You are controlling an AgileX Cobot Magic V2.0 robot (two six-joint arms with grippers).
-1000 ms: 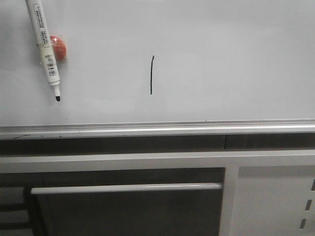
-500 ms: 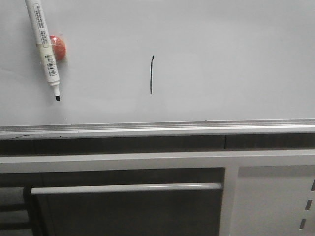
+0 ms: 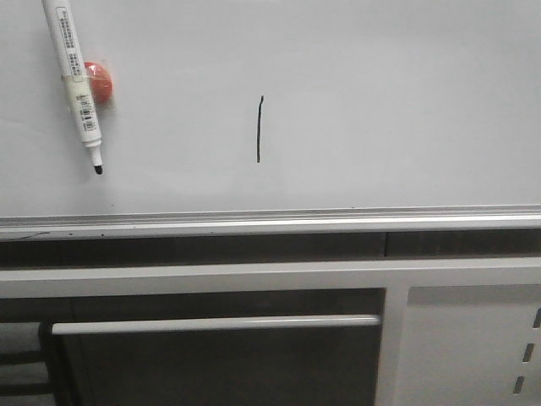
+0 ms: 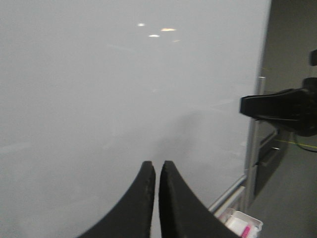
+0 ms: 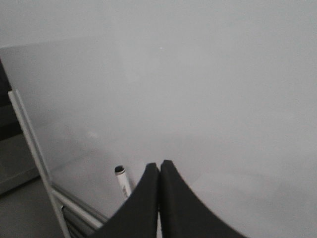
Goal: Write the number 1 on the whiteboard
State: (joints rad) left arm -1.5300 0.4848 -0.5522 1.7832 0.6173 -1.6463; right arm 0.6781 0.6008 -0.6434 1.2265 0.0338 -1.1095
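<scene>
The whiteboard (image 3: 380, 101) fills the upper front view, with its silver rail (image 3: 270, 222) along the lower edge. The number 1 (image 3: 259, 128) is a thin black vertical stroke near the board's middle. A white marker (image 3: 74, 80) lies against the board at the upper left, black tip down, over a small red round object (image 3: 101, 82). Neither gripper shows in the front view. My left gripper (image 4: 157, 166) is shut and empty, facing bare board (image 4: 99, 89). My right gripper (image 5: 159, 165) is shut, with the marker's end (image 5: 123, 181) showing just beside one finger, not between the jaws.
Below the rail is a dark cabinet front with a long silver handle bar (image 3: 215, 323) and a white panel with slots (image 3: 473, 338). In the left wrist view a black arm part (image 4: 282, 106) sticks out past the board's edge, above a small white box (image 4: 240, 225).
The whole front view has shifted very slightly left. The marker, the stroke and the board keep the same places relative to each other.
</scene>
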